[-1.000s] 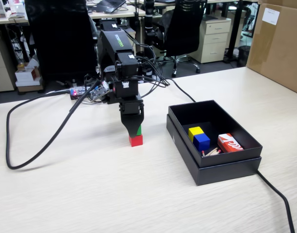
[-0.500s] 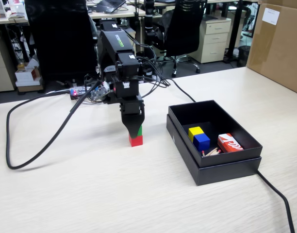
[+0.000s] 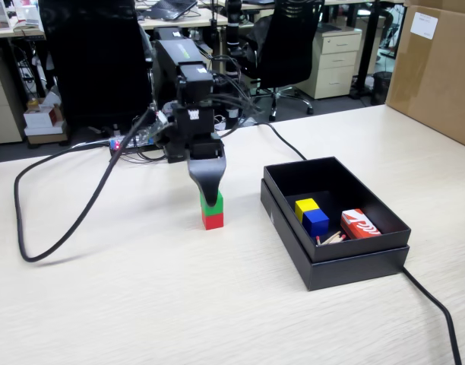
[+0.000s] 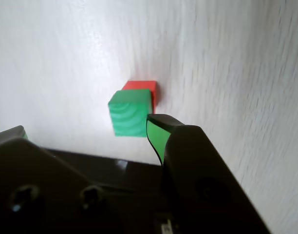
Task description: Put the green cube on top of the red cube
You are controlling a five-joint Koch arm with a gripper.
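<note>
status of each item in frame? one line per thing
green cube: stacked on the red cube, free of the tool
red cube: on the table, under the green cube
tool: open, just above the stack, holding nothing
black box: open, no lid on
yellow cube: inside the box
blue cube: inside the box, touching the yellow cube
red-and-white carton: lying in the box

Black arm reaching forward from twelve o'clock, wrist bending straight down, claw (image 3: 210, 199) pointing toward six o'clock, jaws standing parted, gripping nothing
</note>
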